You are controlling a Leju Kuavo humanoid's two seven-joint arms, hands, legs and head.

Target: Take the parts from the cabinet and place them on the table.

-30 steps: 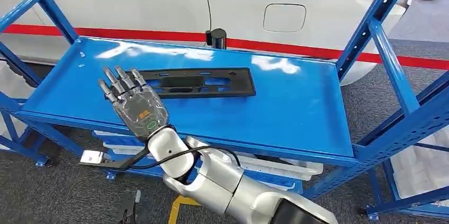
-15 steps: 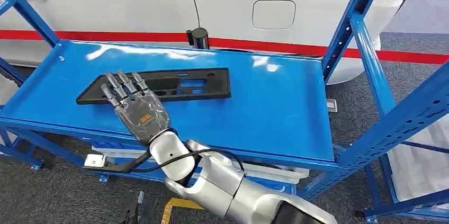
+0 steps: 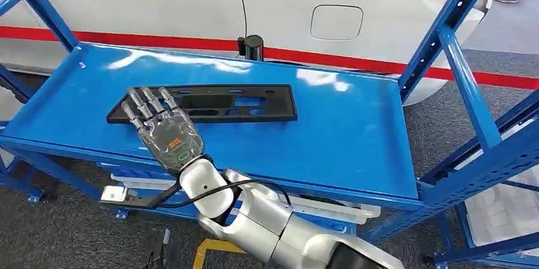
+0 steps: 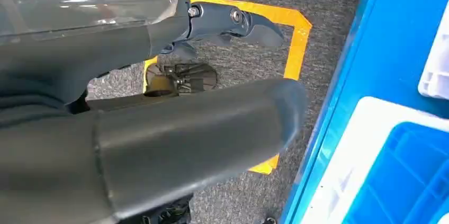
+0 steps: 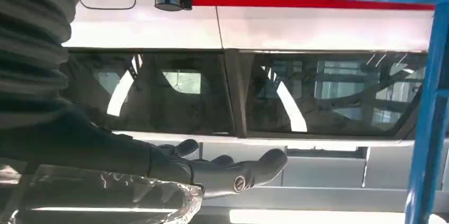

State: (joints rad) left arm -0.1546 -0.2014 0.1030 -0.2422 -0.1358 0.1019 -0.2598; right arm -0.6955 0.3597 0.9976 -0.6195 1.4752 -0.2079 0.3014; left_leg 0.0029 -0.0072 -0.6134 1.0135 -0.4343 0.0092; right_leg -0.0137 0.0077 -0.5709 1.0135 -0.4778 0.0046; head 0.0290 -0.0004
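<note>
Your right hand [image 3: 166, 134] hangs over the front part of the blue shelf [image 3: 343, 129], fingers stretched out and apart, with nothing in it. The fingertips [image 3: 145, 98] overlap the left end of the black panel part [image 3: 210, 103], which lies flat on the shelf towards its left half, long side running along the shelf. From the head view you cannot tell whether the fingertips touch the part or hover just above it, so treat contact as unconfirmed.

The part is thin, flat and long, so a grasp from above will probably slip. Work the fingers under or over its near long edge and close the thumb against them. Take it nearer the middle of its length than the end, or it will likely tip and swing as it lifts. Raise it level and clear of the shelf lip and the blue uprights [image 3: 438, 40] before turning away.

Your left hand [image 4: 159, 144] hangs low by the floor with its yellow tape mark [image 4: 294, 33]; its thumb and fingers lie apart and hold nothing.
</note>
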